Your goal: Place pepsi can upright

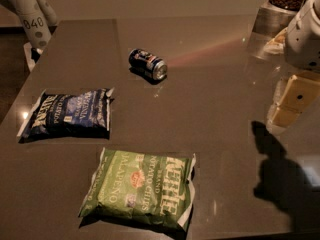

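The pepsi can (148, 64), small and dark blue with silver ends, lies on its side on the dark table (215, 99), towards the far middle. Its silver end faces the front right. My gripper (293, 104), cream-coloured under a white arm, hangs above the table's right side. It is far to the right of the can and holds nothing that I can see.
A flat dark-blue chip bag (67, 113) lies at the left. A green Kettle chip bag (140, 189) lies at the front. A white spotted post (30, 14) stands at the far left corner. A container of dark beans (285, 1) stands at the far right.
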Controlling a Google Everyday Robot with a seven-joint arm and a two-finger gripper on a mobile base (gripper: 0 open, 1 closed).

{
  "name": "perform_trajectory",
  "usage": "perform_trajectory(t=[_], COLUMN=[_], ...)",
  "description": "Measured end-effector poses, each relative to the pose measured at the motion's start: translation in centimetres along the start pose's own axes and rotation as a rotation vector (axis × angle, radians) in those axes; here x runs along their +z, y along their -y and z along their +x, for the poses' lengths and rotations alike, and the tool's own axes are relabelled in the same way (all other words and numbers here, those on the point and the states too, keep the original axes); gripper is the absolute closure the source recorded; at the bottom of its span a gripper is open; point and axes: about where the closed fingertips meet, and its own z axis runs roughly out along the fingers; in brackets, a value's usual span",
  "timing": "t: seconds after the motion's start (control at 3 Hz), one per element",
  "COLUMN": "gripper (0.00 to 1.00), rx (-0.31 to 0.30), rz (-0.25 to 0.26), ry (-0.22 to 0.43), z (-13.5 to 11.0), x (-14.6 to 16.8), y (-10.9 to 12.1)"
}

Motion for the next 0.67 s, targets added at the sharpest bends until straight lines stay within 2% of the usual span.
perform_trajectory(t=[0.33,0.67], gripper=[0.0,0.0], rx=[0.0,0.021], rz=[0.0,-0.028], ry=[0.0,0.014], z=[0.0,-0.73], x=[0.0,0.25], y=[0.0,0.66])
